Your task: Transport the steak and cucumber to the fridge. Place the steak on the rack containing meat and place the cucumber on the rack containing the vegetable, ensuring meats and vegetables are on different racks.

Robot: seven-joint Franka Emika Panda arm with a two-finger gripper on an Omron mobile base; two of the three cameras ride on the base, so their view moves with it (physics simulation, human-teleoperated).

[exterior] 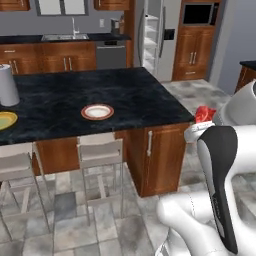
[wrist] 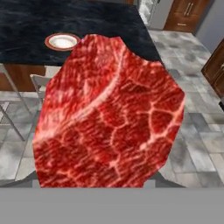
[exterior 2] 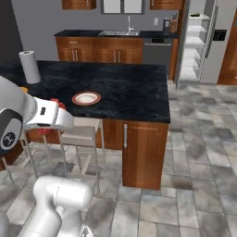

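Note:
The steak (wrist: 109,118), bright red marbled raw meat, hangs close in front of the hand camera and hides the fingertips. From the left base it is a red lump (exterior: 204,114) in the air off the island's right end, with my gripper (exterior: 201,122) shut on it; red edges of the steak (exterior 2: 55,101) peek out around the white hand. The fridge (exterior: 152,37) stands at the far back with its door open, and its white shelves (exterior 2: 194,44) show. The cucumber is on a shelf in the fridge.
A black-topped island (exterior: 100,92) with brown cabinets lies ahead. It carries a red-rimmed plate (exterior: 97,111), a paper towel roll (exterior: 7,85) and a yellow dish (exterior: 6,120). Two stools (exterior: 100,150) stand at its near side. Tiled floor (exterior 2: 199,139) runs right of the island toward the fridge.

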